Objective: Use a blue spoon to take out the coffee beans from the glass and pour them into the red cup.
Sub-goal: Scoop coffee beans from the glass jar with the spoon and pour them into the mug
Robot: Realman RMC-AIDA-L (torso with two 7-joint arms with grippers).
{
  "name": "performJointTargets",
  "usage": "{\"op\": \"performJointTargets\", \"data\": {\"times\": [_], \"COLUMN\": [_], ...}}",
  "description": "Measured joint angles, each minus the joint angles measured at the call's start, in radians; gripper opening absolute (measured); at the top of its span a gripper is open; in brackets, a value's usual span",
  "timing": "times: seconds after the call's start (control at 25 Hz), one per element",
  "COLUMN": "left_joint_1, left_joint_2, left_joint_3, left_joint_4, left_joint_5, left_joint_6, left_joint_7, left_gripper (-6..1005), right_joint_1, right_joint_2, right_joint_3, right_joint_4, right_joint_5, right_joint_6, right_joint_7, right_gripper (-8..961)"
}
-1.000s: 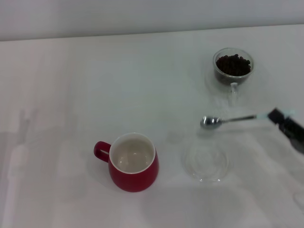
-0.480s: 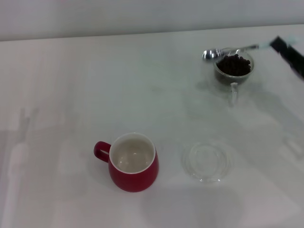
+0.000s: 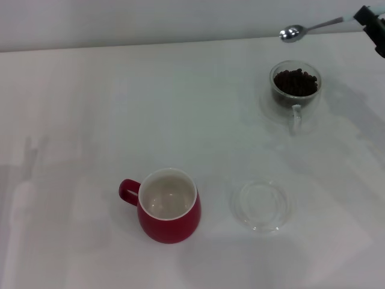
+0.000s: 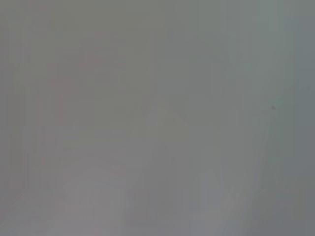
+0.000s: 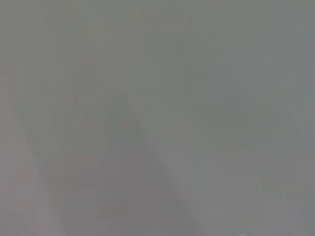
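Observation:
My right gripper [image 3: 368, 16] is at the far right edge of the head view, shut on the pale blue handle of the blue spoon [image 3: 304, 29]. The spoon is held level in the air, its shiny bowl pointing left, above and behind the glass [image 3: 295, 85]. The spoon's bowl looks empty. The glass stands at the back right, filled with dark coffee beans [image 3: 295, 82], its clear handle towards me. The red cup [image 3: 169, 206] stands at the front centre, its white inside empty, handle to the left. My left gripper is out of view. Both wrist views show only grey blur.
A flat clear glass saucer [image 3: 262, 206] lies to the right of the red cup. The white table [image 3: 90, 120] ends at a pale wall at the back.
My right gripper has carried the spoon up and away from me, from low near the saucer, past the glass rim, to high behind the glass.

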Motion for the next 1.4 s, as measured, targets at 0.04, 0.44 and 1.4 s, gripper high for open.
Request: {"op": "performJointTargets", "data": {"times": [0.04,0.44,1.4], "left_joint_1": [0.000,0.000,-0.004], "left_joint_2": [0.000,0.000,-0.002], "left_joint_3": [0.000,0.000,0.000], "left_joint_4": [-0.001,-0.007,-0.001], "left_joint_5": [0.000,-0.001,-0.001], "left_joint_6": [0.000,0.010,0.010], "left_joint_7": [0.000,0.000,0.000], "left_gripper": [796,795,796], "right_joint_1": [-0.002,-0.059,-0.045], "right_joint_2": [0.000,0.000,0.008], "right_joint_3": [0.004,0.015,-0.054], "right_joint_4": [0.000,0.004,0.048], "right_joint_5": [0.000,-0.006,-0.020], "right_joint_6": [0.000,-0.048,0.043], "right_joint_7": [-0.019,-0.182,-0.418], "right_gripper": [144,146,149]}}
